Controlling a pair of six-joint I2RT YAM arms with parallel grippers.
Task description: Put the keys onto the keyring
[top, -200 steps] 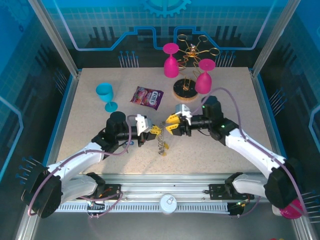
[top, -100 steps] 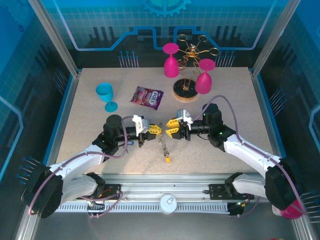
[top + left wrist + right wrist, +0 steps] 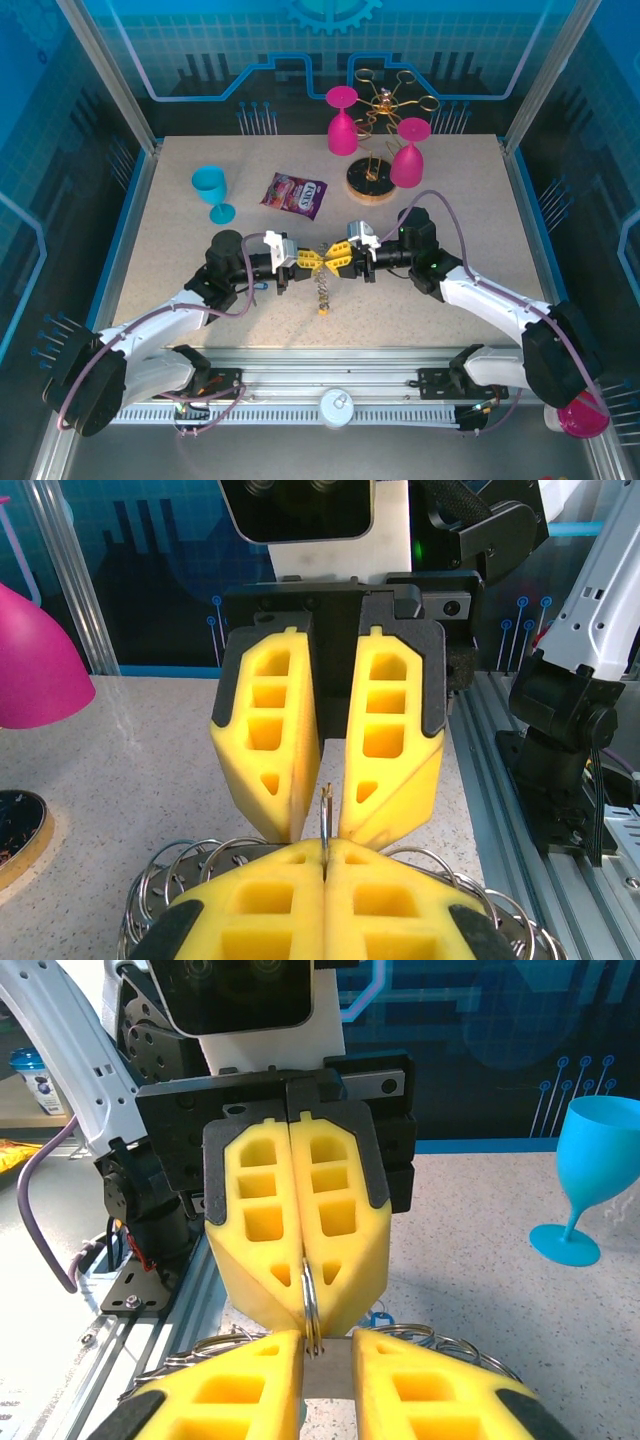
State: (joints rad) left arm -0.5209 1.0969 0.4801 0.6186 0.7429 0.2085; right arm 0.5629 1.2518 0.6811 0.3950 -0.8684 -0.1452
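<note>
Speckled tabletop [image 3: 170, 250] lies below the left gripper [image 3: 318, 262], clamped on the keyring [image 3: 310, 1308], while facing it the right gripper [image 3: 336, 262] stands slightly parted around that ring.

Thin grey keyring [image 3: 310, 1312] held upright over the worktop [image 3: 200, 200], front-middle, silver keys [image 3: 322, 290] dangling under it, yellow tag [image 3: 324, 311] lowest.

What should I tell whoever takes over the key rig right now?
The left gripper is shut on the keyring, mid-table.
The right gripper faces it, jaws narrowly apart at the ring, clamping nothing clearly.
Several keys and a yellow tag hang below both.
Done: ring in hand, keys hanging from it.
Left: thread any remaining key; the count is unclear.
</note>
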